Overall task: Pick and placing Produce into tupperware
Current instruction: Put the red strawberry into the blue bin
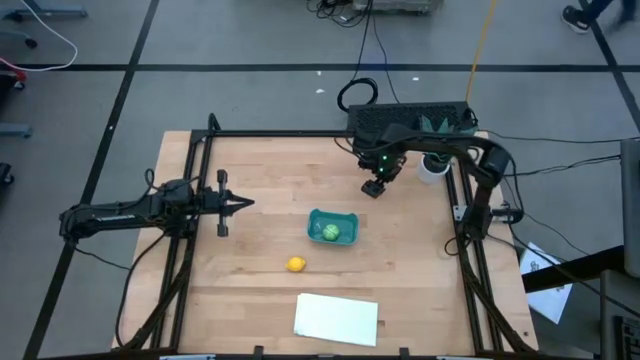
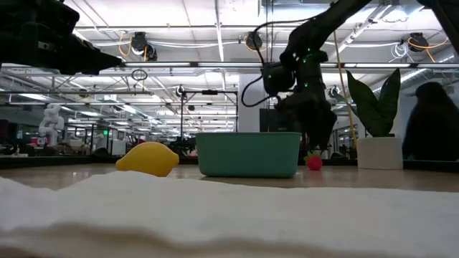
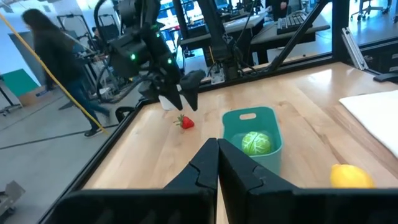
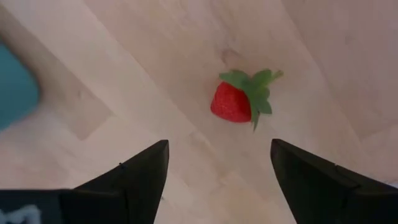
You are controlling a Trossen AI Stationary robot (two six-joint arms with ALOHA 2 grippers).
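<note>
The jaws of the right gripper stand wide apart and empty, poised above the small red toy strawberry with green leaves, which lies on the pale wooden worktop just beyond the far side of the teal-blue rectangular plastic tub. The strawberry looks light, rigid and smooth, so it may skid; a grip across its plump red body, clear of the leaves, seems safest. Inside the tub sits a light-green ball. A yellow toy lemon lies near the tub's front. The left gripper waits, jaws closed, well apart from the tub.
</note>
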